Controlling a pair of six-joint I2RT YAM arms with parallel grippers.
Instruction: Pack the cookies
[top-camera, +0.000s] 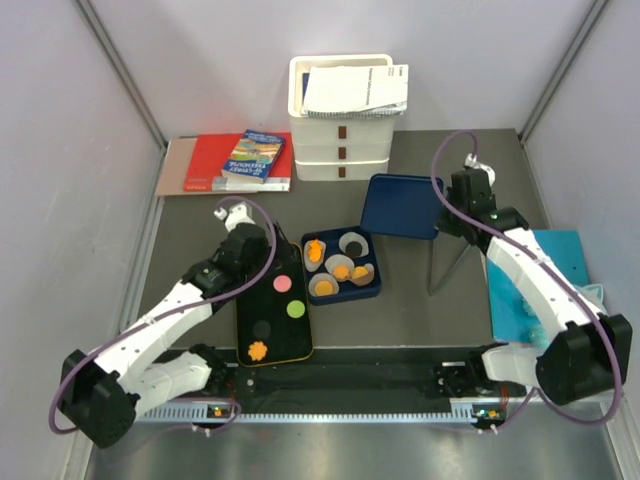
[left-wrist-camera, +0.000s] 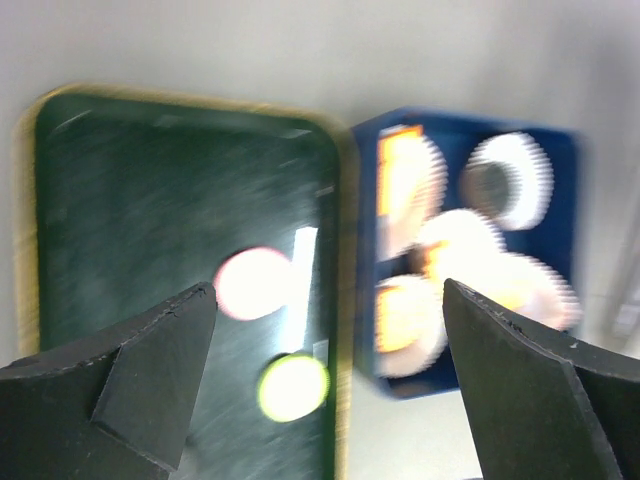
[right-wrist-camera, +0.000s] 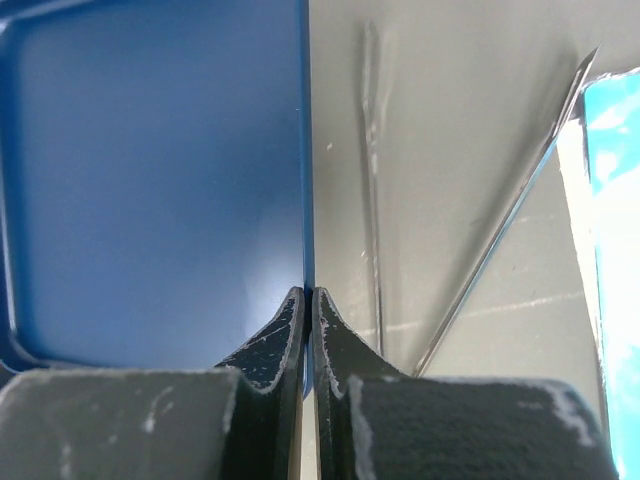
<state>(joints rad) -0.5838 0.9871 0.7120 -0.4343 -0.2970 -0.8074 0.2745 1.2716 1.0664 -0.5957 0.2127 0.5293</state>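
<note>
We're hunting for lettering, and there's little to catch. The blue book (top-camera: 255, 157) at the back left shows white and yellow title print, too small for us to read. The red folder (top-camera: 205, 165) beneath it carries a pale printed strip, also illegible. The white booklet (top-camera: 357, 90) on the white drawer stack (top-camera: 340, 150) has dark lines of type, unreadable too.

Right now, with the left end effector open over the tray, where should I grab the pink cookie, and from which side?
Pinch the pink cookie across its round rim, coming straight down from above. It lies flat on the black tray, so only the thin edge offers opposing faces. The green cookie sits apart from it, leaving finger room.
</note>
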